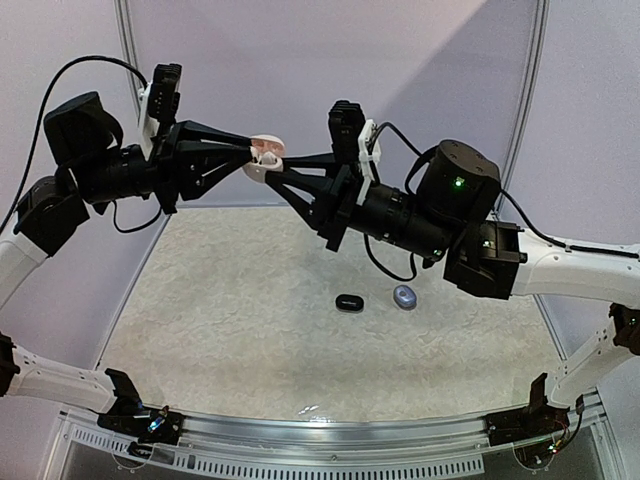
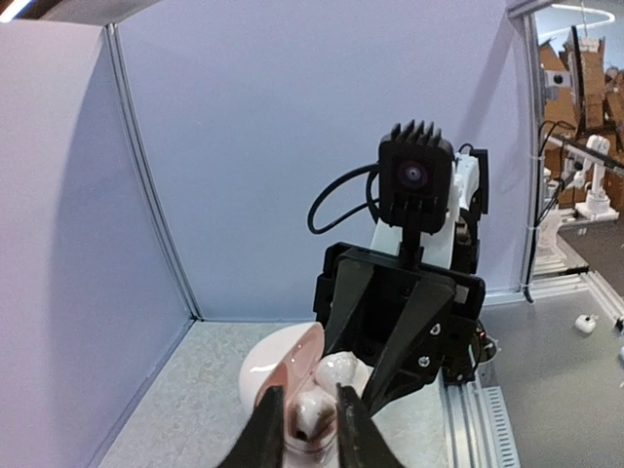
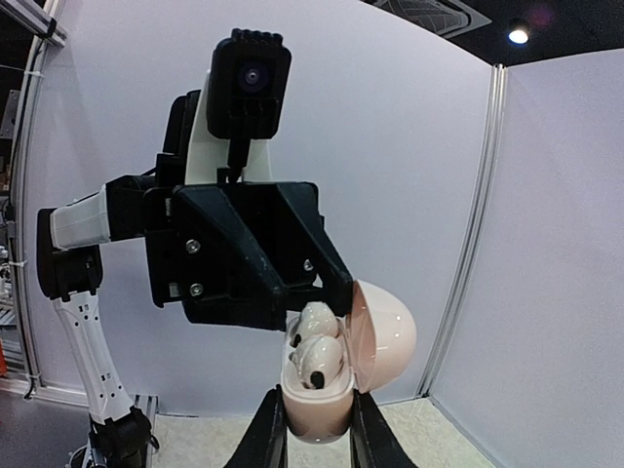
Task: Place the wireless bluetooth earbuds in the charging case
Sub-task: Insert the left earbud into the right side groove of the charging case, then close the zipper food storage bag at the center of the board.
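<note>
L arm point(image 1: 105, 165) & R arm point(image 1: 400, 215) both raised, forearms approx level, pointing inward, tips meeting mid-air. R gripper point(image 1: 268, 178) clamped on charging case point(image 3: 314, 409) base. L gripper point(image 1: 252, 150) fingers narrowly apart at case top; grip unclear.

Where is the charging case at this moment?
In the top view the charging case is up in the air, left of centre, lid open, between the two arms' jaws; the right jaws grip its base.

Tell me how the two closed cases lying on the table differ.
The black case is dark and looks elongated; the silvery-grey case is pale and rounder. The black case lies to the left, the silvery-grey case to the right. Both lie loose on the table, apart, neither held.
</note>
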`<state>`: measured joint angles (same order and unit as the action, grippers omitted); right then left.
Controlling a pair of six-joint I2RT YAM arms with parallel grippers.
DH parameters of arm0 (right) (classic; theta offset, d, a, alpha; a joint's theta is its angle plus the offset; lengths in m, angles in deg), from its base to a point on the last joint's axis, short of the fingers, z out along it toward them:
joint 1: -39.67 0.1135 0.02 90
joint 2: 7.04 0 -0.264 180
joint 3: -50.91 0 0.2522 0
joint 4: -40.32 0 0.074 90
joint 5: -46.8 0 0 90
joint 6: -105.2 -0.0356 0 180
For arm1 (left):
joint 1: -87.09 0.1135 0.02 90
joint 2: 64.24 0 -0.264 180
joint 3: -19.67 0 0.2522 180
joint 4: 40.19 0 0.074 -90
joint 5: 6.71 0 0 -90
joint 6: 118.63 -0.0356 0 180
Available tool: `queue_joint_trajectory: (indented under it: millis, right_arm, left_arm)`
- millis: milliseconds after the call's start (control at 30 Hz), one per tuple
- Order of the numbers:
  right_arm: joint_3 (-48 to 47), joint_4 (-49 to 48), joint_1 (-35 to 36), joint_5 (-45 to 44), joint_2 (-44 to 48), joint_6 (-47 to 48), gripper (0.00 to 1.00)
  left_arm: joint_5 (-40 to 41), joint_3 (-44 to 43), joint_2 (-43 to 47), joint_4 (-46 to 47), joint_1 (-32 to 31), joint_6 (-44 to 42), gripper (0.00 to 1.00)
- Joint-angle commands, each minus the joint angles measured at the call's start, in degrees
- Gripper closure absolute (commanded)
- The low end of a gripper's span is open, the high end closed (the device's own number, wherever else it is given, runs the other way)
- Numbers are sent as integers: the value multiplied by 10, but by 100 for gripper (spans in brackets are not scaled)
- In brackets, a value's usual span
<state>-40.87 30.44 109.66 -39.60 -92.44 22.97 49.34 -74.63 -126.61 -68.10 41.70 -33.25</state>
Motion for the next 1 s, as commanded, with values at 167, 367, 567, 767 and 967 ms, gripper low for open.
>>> queue_joint_trajectory:
  millis: [167,367,567,767,967]
  right_arm:
    - [12,-10,0,-25,31,-13,100]
    - [15,27,0,-13,44,-14,100]
    - [-38,97,34,49,35,56,100]
    - [-100,150,40,67,-19,37,100]
    - [-132,180,39,39,-50,23,100]
  left_arm:
    - [10,-33,17,-65,-10,-53,45]
    - [58,-58,41,-86,7,-55,50]
    - [110,-20,7,-93,74,-50,63]
    - [0,-42,-28,-64,49,-33,65]
    - [-13,-35,-13,-51,26,-50,66]
